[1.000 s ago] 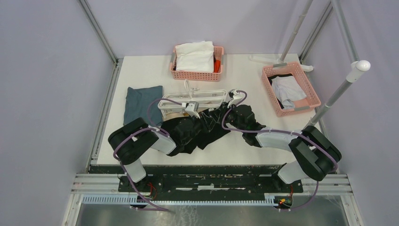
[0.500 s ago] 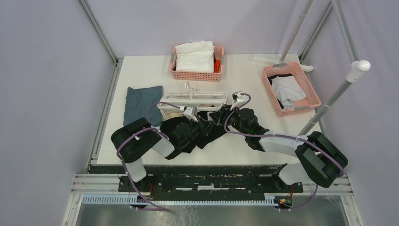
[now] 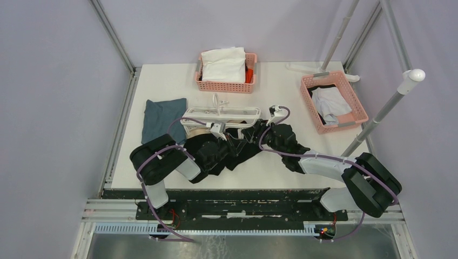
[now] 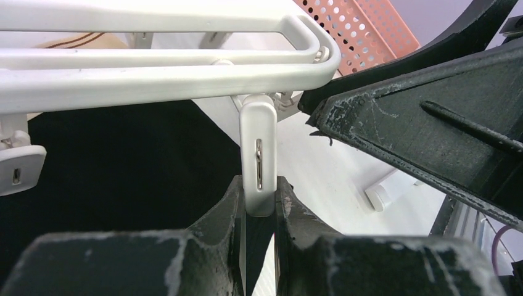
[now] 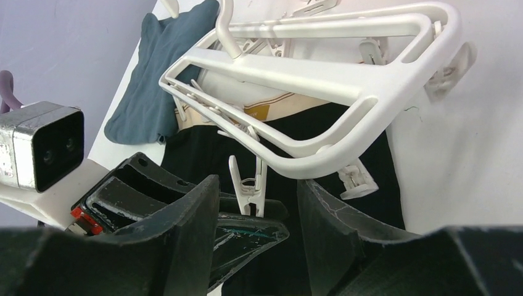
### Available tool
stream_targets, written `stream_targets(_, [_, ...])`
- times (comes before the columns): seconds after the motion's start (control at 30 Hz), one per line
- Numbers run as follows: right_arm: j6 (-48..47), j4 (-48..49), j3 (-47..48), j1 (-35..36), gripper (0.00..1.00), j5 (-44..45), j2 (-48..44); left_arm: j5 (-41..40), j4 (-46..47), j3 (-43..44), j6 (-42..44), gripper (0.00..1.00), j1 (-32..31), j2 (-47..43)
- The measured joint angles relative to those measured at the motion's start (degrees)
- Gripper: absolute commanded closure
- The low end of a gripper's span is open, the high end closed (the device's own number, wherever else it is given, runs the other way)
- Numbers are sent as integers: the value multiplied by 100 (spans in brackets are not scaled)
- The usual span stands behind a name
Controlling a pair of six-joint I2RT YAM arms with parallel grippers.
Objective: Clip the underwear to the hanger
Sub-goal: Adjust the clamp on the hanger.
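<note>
At table centre, hanger (image 3: 220,115) lies flat; underwear (image 3: 216,154) bunched at its 6 o'clock, waistband under near rail; left gripper (image 4: 259,198) pinched onto dangling clip (image 4: 259,148); right gripper (image 5: 258,200) jaws apart, empty. No fabric visibly clipped; clipping apparently all left.

We see black underwear (image 3: 216,154) with a tan waistband (image 4: 80,42) lined in brown, a white hanger (image 3: 221,114) and white clip (image 4: 259,154), a blue-grey cloth (image 3: 162,118) at nine o'clock, a pink basket (image 3: 226,86) at twelve, another pink basket (image 3: 312,105) at two, all on a white table (image 3: 162,81).
</note>
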Motion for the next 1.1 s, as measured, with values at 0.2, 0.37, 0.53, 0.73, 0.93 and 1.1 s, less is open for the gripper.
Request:
stream_targets(0.2, [-15, -114, 142, 0, 36, -164, 70, 7, -2, 11, 0, 97, 0, 17])
stream_targets(0.37, [-31, -129, 267, 0, 34, -264, 273, 22, -7, 52, 0, 97, 9, 81])
stream_targets(0.53, [-90, -138, 372, 42, 35, -269, 492, 39, -7, 57, 2, 97, 11, 85])
stream_targets(0.73, [-271, -297, 566, 149, 36, -162, 688, 48, 0, 61, 46, 97, 11, 85])
stream_targets(0.93, [-428, -404, 673, 225, 39, -11, 785, 46, 2, 61, 105, 97, 13, 85])
stream_targets(1.1, [-485, -426, 710, 240, 40, 111, 804, 66, 22, 61, 173, 97, 17, 85])
